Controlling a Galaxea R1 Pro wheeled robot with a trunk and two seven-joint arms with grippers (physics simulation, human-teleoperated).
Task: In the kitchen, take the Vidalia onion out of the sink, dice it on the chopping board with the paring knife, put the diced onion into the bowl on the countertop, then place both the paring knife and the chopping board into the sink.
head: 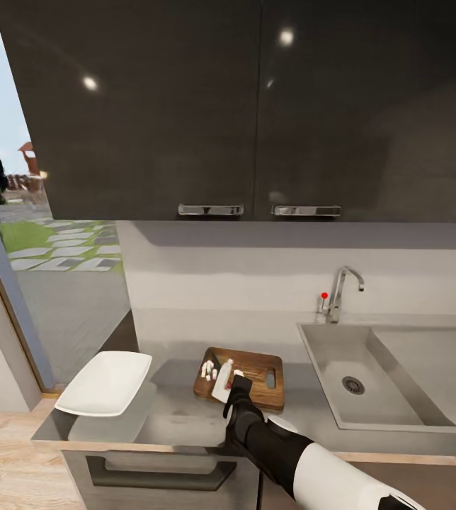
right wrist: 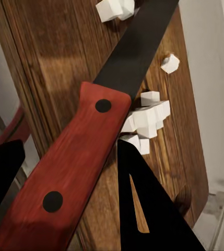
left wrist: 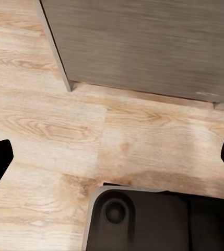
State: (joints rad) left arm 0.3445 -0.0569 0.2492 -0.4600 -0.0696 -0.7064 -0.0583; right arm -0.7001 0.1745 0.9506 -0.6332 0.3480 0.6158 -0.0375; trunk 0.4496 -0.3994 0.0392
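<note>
The dark brown chopping board [head: 253,372] lies on the grey countertop [head: 178,414], between the bowl and the sink. The Vidalia onion shows as small white diced pieces [head: 207,368] on the board's left part; close up, the cubes [right wrist: 147,121] lie beside the blade. My right gripper [head: 234,388] hovers over the board's front left, shut on the paring knife [right wrist: 75,172] by its reddish-brown handle, with the dark blade [right wrist: 138,47] lying across the board [right wrist: 49,57]. The white squarish bowl [head: 106,382] stands at the counter's left end. My left gripper [left wrist: 112,159] hangs open above the wooden floor.
The grey sink [head: 327,354] with its round drain [head: 353,384] and chrome tap [head: 340,289] is right of the board. Dark wall cabinets [head: 242,106] hang overhead. A glass door to the garden is at the left. The robot base [left wrist: 138,222] and a grey cabinet [left wrist: 143,42] are below.
</note>
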